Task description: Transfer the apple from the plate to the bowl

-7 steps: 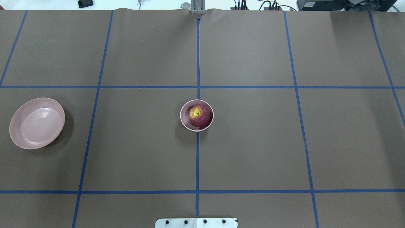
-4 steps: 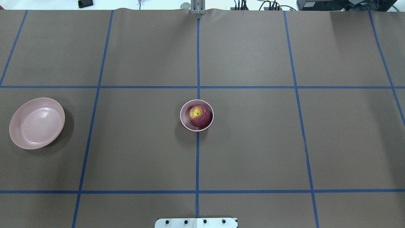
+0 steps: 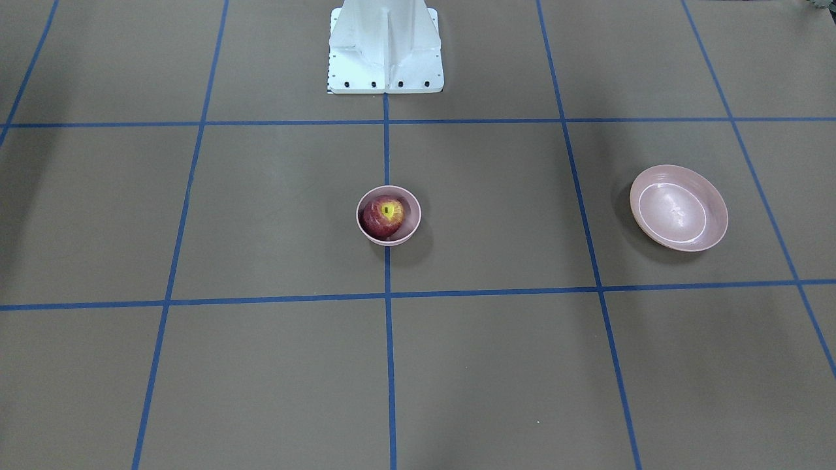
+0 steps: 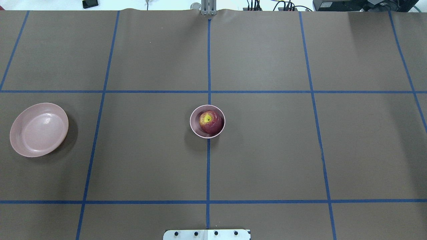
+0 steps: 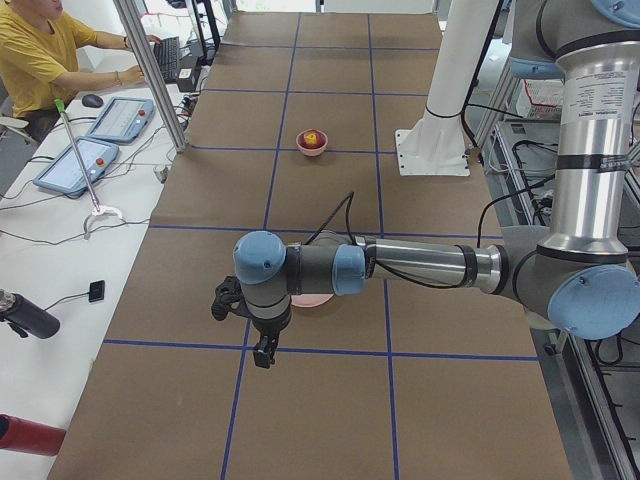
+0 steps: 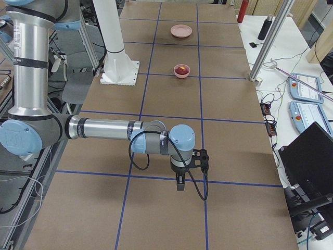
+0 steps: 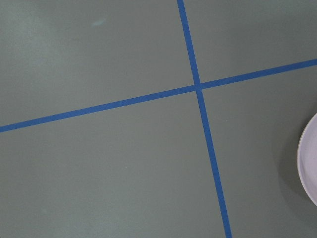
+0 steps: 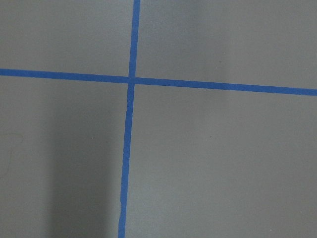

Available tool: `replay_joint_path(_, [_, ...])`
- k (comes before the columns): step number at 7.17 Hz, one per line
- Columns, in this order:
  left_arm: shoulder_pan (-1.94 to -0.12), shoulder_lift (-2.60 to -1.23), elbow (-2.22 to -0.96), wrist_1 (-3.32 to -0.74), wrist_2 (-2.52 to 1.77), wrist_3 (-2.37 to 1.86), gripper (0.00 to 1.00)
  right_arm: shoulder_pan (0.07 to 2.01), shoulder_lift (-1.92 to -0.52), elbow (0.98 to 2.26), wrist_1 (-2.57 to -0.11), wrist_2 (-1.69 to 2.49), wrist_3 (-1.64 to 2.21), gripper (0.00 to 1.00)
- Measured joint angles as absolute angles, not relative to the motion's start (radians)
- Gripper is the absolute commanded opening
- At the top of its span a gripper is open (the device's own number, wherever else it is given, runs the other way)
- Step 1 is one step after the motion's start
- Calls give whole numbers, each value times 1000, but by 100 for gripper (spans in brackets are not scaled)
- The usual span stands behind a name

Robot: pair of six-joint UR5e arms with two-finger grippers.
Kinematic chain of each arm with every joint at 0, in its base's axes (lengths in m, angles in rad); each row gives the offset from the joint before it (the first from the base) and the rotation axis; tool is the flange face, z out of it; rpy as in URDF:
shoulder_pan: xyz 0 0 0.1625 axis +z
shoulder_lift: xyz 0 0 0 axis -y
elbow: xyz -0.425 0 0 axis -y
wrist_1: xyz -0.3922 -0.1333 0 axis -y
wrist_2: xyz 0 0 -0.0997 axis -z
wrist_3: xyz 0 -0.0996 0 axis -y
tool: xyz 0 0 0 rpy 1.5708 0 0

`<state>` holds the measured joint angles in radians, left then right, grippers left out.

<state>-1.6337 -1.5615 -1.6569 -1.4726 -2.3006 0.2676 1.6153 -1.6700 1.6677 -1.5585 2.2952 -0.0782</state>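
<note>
The dark red apple (image 4: 210, 122) with its yellow stem patch up lies inside the small deep pink bowl (image 4: 192, 126) at the table's centre; they also show in the front view, apple (image 3: 383, 217) in bowl (image 3: 414, 224). The wide shallow pink plate (image 4: 39, 130) is empty at the table's left, and shows at the right of the front view (image 3: 679, 207). Its edge shows in the left wrist view (image 7: 309, 163). My left gripper (image 5: 262, 358) hangs above the table near the plate. My right gripper (image 6: 179, 185) hangs over bare table on the other side. I cannot tell whether either is open.
The robot's white base (image 3: 385, 49) stands at the table's near-robot edge. Blue tape lines (image 4: 208, 166) grid the brown table. An operator (image 5: 40, 50), tablets (image 5: 85, 160) and a metal post (image 5: 150, 70) stand along the far side.
</note>
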Motion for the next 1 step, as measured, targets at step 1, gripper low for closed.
replay_joint_path(1, [-1634, -1561, -1657, -1473, -2300, 268, 98, 1615, -1670, 1667, -1559, 2296, -78, 100])
